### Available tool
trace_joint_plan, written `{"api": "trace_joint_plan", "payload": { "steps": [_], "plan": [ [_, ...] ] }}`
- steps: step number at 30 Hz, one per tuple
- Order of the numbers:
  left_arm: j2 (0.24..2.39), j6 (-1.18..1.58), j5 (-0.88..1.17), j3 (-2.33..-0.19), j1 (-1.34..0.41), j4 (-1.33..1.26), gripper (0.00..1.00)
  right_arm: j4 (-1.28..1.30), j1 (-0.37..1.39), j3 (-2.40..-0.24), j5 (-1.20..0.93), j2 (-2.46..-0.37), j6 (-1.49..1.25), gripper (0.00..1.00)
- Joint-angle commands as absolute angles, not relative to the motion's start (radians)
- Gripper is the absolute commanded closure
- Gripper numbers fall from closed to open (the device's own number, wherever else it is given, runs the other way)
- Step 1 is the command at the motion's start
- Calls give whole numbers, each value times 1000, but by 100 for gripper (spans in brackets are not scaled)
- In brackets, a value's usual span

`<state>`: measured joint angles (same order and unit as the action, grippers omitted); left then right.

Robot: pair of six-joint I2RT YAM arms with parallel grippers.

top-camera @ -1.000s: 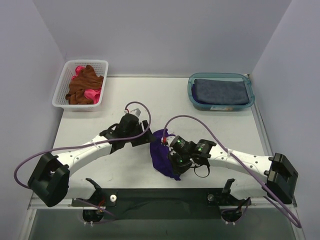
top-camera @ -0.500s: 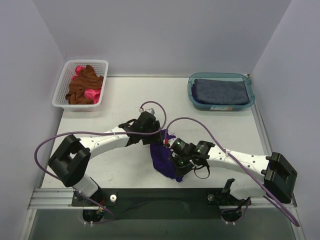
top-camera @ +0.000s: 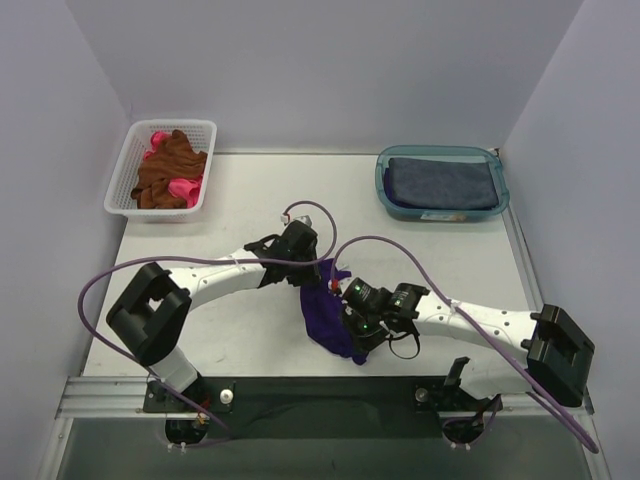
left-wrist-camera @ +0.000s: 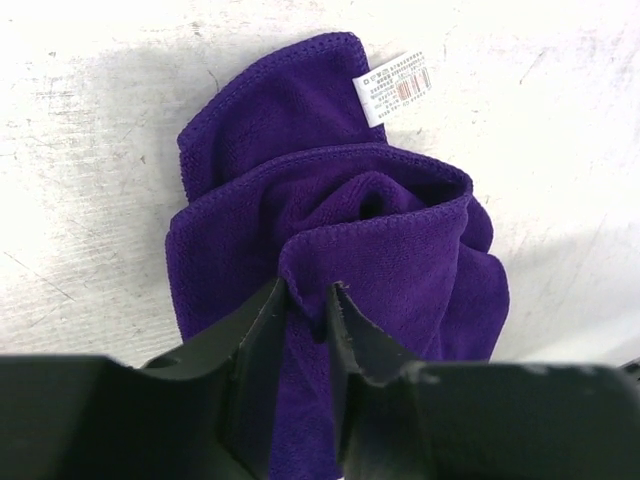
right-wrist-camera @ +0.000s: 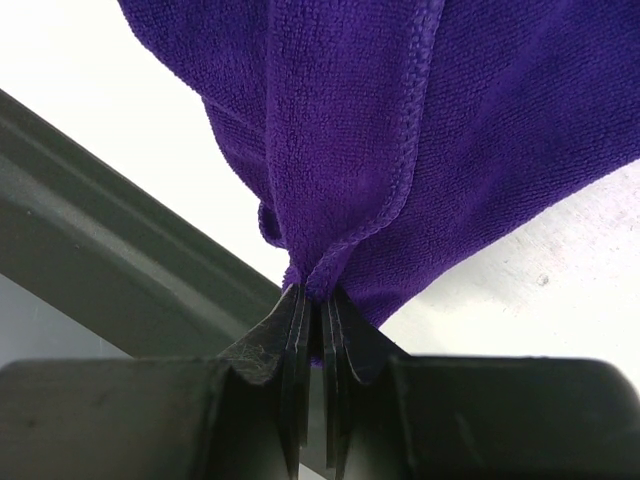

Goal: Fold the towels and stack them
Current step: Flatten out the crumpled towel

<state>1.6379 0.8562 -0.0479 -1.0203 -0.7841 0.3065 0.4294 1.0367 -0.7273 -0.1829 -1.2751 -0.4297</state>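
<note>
Left gripper (left-wrist-camera: 307, 288) has swung in from 9 o'clock and narrowed onto a fold at the 12 o'clock end of the crumpled deep purple terry towel (left-wrist-camera: 300, 200), which lies on the 6 o'clock side of the white table (top-camera: 300, 190), right gripper (right-wrist-camera: 315, 290) clamped on its 4 o'clock edge, so spreading looks next.

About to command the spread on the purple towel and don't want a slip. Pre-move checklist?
1. Right gripper shut on purple towel: ok.
2. Towel fold between left gripper fingers: ok.
3. Left pinch firm: cannot tell.
4. Towel spread flat: not ok, bunched.
5. Folded blue-grey towel lying in teal tub: ok.
</note>
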Motion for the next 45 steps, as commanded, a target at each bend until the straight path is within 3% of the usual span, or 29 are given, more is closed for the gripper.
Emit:
{"api": "trace_joint_plan", "payload": {
  "steps": [1,3,6,14,18,23,26,30,33,38,45],
  "plan": [
    [1643,850,-41,-1037,-790,318,72,451,1043,-730,-152,-1258,-433,100],
    [1628,850,-37,-1026,-792,327,88,451,1043,-730,-153,-1255,-433,100],
    [1582,847,-52,-1000,-785,339,100,453,1043,-733,-146,-1244,-428,100],
    [1442,732,-48,-1090,-599,426,100,538,925,-899,46,-1195,-280,100],
    [1474,644,-11,-1313,-450,504,100,566,750,-1147,119,-1273,-103,100],
    [1679,569,24,-1886,-307,658,100,571,557,-1680,265,-1477,96,100],
    [1803,566,40,-2297,-256,750,100,571,514,-2027,342,-1610,208,100],
    [1832,569,25,-2539,-219,755,100,557,506,-2299,356,-1703,330,100],
    [1723,551,6,-2458,-216,669,100,488,506,-2278,319,-1645,386,100],
    [1461,534,9,-2229,-218,479,100,352,511,-2067,182,-1450,403,100],
    [1247,526,67,-2146,-219,492,100,345,526,-1872,8,-1156,359,100]
  ]
}}
